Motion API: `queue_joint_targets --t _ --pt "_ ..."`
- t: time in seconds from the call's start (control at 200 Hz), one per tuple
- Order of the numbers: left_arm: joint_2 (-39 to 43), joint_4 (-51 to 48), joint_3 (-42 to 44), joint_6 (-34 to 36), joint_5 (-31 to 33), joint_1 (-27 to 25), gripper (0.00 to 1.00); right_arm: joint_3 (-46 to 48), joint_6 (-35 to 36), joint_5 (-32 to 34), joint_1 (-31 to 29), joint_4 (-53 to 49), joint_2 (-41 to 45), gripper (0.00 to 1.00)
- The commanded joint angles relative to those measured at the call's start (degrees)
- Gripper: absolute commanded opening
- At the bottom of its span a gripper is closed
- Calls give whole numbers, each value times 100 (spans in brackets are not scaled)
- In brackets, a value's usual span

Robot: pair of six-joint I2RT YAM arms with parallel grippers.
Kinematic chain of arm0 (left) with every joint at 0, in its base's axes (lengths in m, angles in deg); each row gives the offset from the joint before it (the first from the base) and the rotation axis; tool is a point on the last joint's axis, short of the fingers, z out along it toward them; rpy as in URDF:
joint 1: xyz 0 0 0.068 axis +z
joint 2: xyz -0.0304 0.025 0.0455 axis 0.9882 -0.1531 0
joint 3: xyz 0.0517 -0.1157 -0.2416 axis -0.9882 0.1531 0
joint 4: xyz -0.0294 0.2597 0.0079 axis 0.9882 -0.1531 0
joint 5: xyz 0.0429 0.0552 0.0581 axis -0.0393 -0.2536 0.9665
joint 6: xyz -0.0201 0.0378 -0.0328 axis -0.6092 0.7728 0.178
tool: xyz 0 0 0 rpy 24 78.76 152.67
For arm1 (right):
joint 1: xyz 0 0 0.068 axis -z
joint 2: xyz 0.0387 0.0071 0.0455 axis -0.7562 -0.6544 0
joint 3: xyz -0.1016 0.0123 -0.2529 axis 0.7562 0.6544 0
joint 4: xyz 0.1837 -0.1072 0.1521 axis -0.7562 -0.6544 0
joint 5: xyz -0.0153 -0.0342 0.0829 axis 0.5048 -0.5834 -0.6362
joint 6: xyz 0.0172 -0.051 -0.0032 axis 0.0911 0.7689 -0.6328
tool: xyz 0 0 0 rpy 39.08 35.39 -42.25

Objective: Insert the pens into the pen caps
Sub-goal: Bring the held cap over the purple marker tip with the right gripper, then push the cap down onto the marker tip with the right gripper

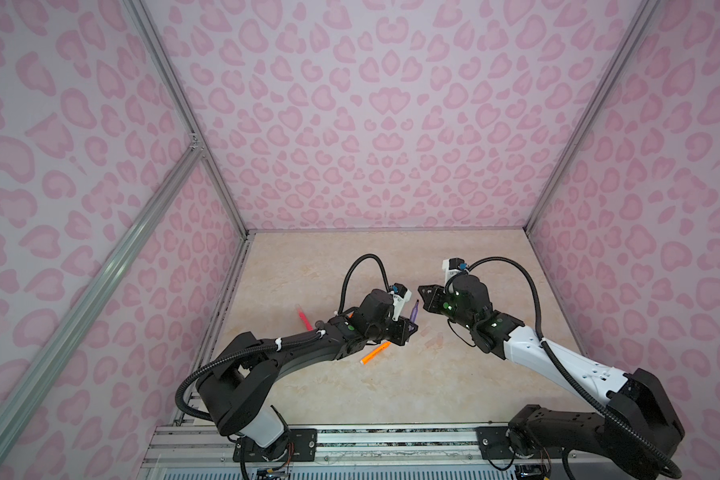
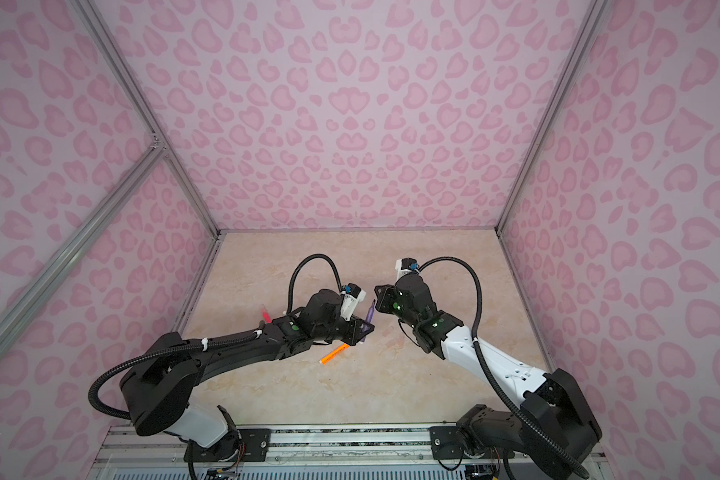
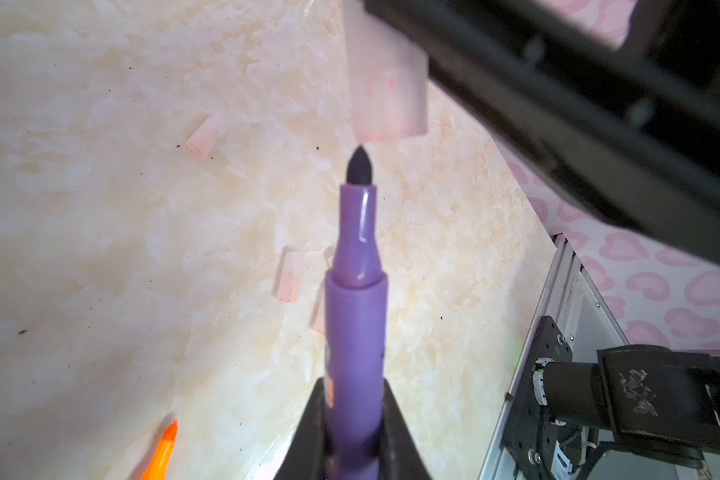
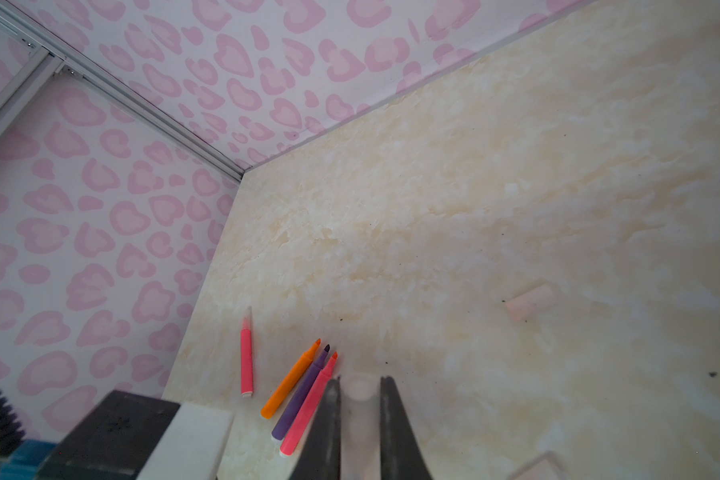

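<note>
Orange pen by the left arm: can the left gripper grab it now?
Probably not yet. The orange pen lies close with nothing on it, but the left gripper is shut on the purple pen.

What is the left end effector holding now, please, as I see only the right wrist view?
Observer: The left end effector is shut on a purple pen, tip bare.
Operator: Is it lined up with what I hold?
Observer: Nearly; in the left wrist view the tip sits just short of the clear cap in the right end effector, not yet inside.
Operator: Any pen outside my view?
Observer: An orange pen lies on the table, close to the left end effector.
</note>
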Motion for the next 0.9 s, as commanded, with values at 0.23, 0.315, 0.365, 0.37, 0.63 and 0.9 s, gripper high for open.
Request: queue_joint_targets --t 0.23,0.315,0.365,0.37,0.63,0.9 --pt "31 99 -17 63 34 1 3 45 -122 -192 -4 160 -136 0" --pt "20 100 -32 64 39 -1 3 34 -81 -155 -9 136 -136 0" --pt "29 88 -24 56 60 -2 3 32 -83 -160 -8 122 -129 0" --pt "33 90 -24 55 65 -7 3 37 -84 -162 -8 124 -133 0" --pt "112 142 64 -42 214 32 3 290 -389 -321 -68 522 -143 0" --pt "281 176 179 -51 363 58 3 518 -665 -335 -369 959 -182 0"
